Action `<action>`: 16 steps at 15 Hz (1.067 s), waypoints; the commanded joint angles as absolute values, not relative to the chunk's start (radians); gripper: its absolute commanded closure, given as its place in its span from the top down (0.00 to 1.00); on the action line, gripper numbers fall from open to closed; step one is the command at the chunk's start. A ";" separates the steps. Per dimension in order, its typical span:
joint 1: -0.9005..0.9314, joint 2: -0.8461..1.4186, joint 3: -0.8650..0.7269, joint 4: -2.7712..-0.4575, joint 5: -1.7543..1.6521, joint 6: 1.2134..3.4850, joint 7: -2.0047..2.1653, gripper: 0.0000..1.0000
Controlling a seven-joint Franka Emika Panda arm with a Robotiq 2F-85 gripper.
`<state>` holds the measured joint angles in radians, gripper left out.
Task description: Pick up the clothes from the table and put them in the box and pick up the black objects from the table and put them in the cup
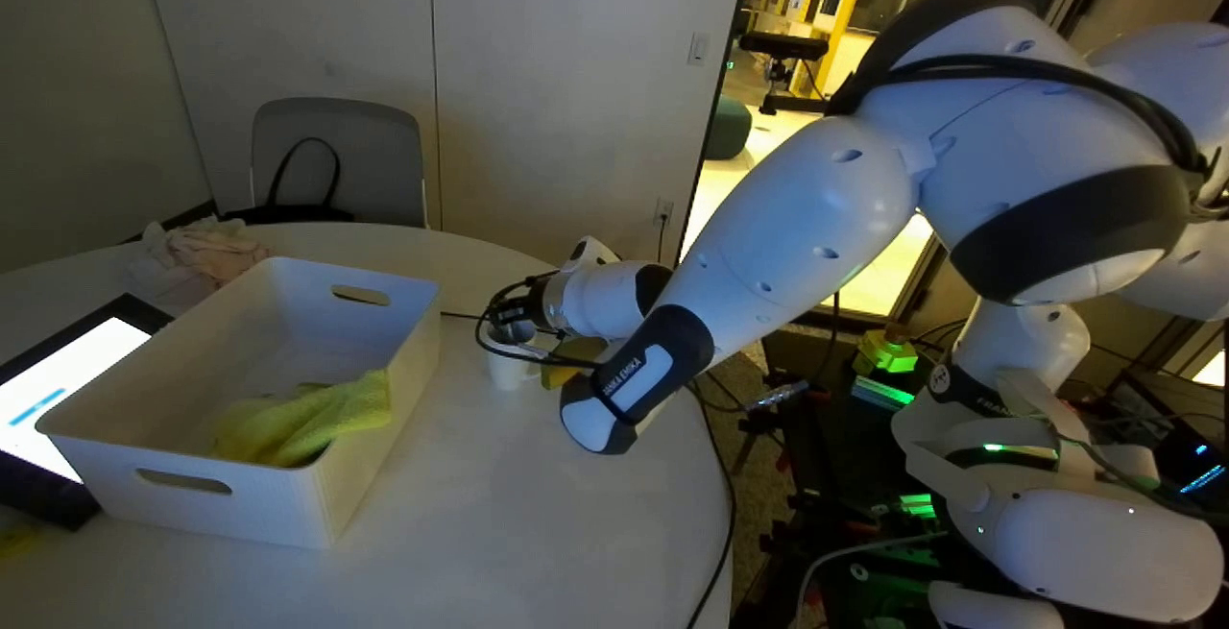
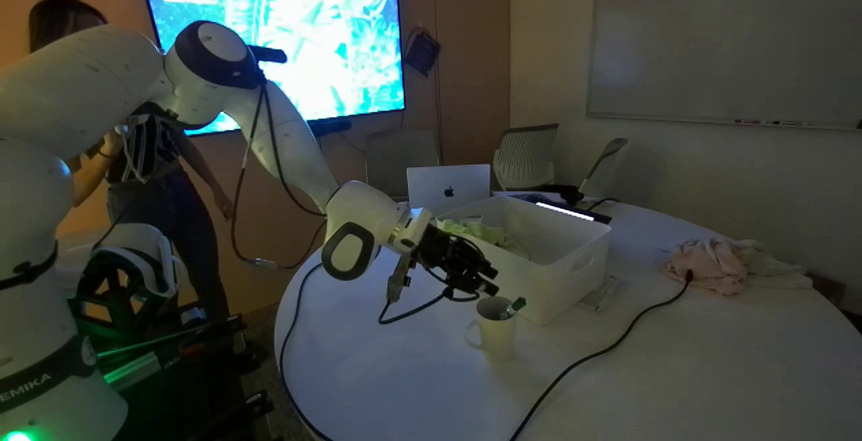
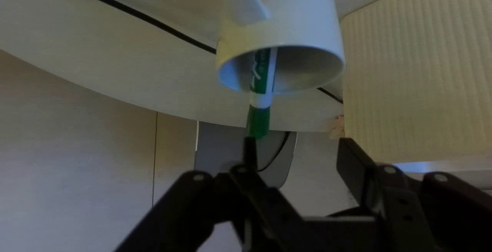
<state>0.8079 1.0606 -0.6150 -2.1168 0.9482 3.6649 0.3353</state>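
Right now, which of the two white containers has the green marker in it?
The small handled cup: the green marker sticks out past its rim. The big rectangular box holds yellow-green cloth instead.

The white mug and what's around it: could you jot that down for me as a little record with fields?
Centre of attention: white mug, upright on the round table
Inside it: green-capped marker, leaning, capped end sticking out
Close to its opening: claw, open, gripping nothing
Bigger container: white plastic bin
Inside that: yellow-green cloth
Elsewhere on the tabletop: pinkish cloth, crumpled
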 commanded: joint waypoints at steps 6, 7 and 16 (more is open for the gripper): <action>0.828 0.769 -0.628 -2.294 0.622 3.644 0.252 1.00; 0.852 0.721 -0.659 -2.326 0.549 3.602 0.256 1.00; 1.177 0.246 -1.063 -2.422 0.248 2.946 0.032 1.00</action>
